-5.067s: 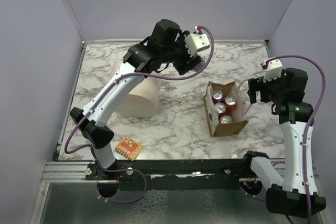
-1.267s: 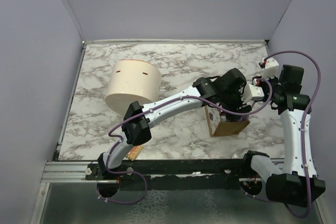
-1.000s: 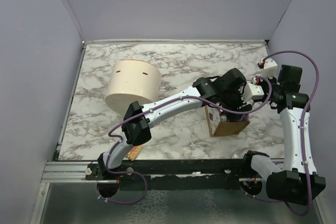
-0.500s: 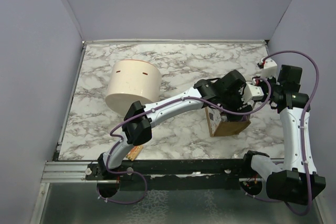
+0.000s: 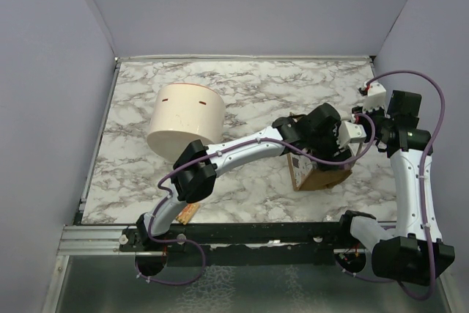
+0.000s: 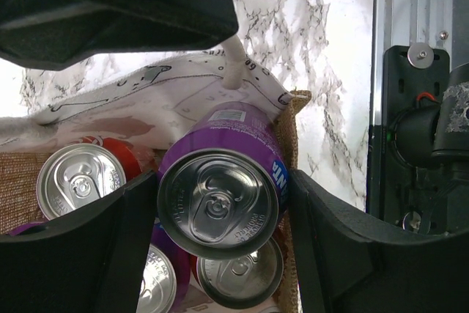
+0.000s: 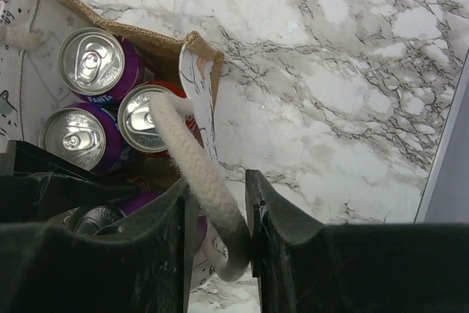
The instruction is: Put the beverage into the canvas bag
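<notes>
**Item 1, left gripper [image 6: 220, 190].** From my station I see it clenched across the beverage can [image 6: 220, 196], one black finger [image 6: 95, 254] on each flank of the can's body. The arm reaches from the near left across the marble table [image 5: 256, 86] to the bag.

**Item 2, beverage can.** Purple, silver top facing my left wrist camera, tilted. It sits in the mouth of the canvas bag [image 6: 146, 100], against the printed white lining and the brown corner. Its lower end overlaps the cans below; I cannot tell from this angle whether it rests on them.

**Item 3, canvas bag [image 5: 322, 177].** Tan-brown, upright, on the right half of the table, largely covered by the left wrist in my overhead view.

**Item 4, contents.** In my right wrist view I count a purple Fanta can [image 7: 91, 60], a red can [image 7: 143, 119] and a second purple can [image 7: 73, 141], all upright.

**Item 5, right gripper [image 7: 216, 203].** Closing on the bag's whitish rope handle [image 7: 179, 144], which runs up between the two fingers.

**Item 6, cream tub [image 5: 187, 119].** On its side on the left half of the table, well apart from the bag.
</notes>
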You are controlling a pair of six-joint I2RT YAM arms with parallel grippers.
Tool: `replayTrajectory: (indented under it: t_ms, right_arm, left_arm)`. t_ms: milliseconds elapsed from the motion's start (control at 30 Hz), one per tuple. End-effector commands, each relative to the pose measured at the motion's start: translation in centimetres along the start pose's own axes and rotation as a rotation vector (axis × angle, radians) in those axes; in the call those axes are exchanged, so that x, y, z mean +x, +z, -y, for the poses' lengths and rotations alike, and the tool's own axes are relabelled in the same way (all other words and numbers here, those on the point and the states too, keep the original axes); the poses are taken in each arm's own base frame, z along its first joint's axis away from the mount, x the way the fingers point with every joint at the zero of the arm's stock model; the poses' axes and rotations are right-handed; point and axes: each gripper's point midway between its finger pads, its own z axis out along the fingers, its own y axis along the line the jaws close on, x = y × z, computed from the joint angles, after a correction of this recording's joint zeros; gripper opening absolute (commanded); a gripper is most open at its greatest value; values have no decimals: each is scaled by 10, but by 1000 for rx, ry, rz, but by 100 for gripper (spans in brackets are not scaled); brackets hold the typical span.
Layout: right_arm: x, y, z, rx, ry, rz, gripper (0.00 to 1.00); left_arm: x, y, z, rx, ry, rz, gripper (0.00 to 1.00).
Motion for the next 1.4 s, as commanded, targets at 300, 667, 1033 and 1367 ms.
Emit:
replayTrajectory:
  t_ms: [300,667,1033,1367]
  right_arm:
    - [-11,-3,-8,-52,8,33,16]
    - [-44,-20,-16,-111,-5,89,1]
    - [-52,-20,-32,-214,21,100,1]
    - [-46,-16,-34,-228,29,93,1]
  left_arm:
    - [-14,-17,41,160,50,5,0]
    - [-10,-28,38,135,79,-60,0]
    - [10,-9,35,153,81,-91,0]
    - [7,-2,45,199,98,26,17]
